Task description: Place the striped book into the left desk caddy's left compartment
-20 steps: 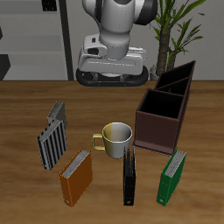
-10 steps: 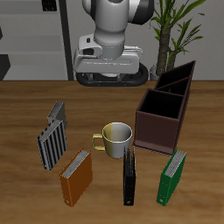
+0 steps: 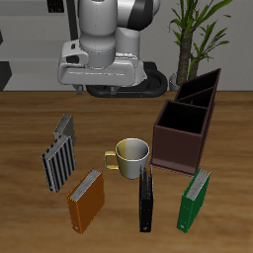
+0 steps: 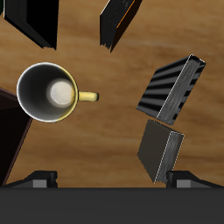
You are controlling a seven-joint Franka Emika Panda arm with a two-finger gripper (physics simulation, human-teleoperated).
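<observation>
Ahead of the fingers [image 4: 105, 179], striped book [image 4: 171, 90].

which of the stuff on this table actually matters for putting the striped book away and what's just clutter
Matters for the job:
- striped book
- desk caddy, dark brown, open on top
- gripper, up above the table, holding nothing

Just lying about:
- mug
- small grey book behind the striped one
- orange book
- black book
- green book
- potted plant
</observation>
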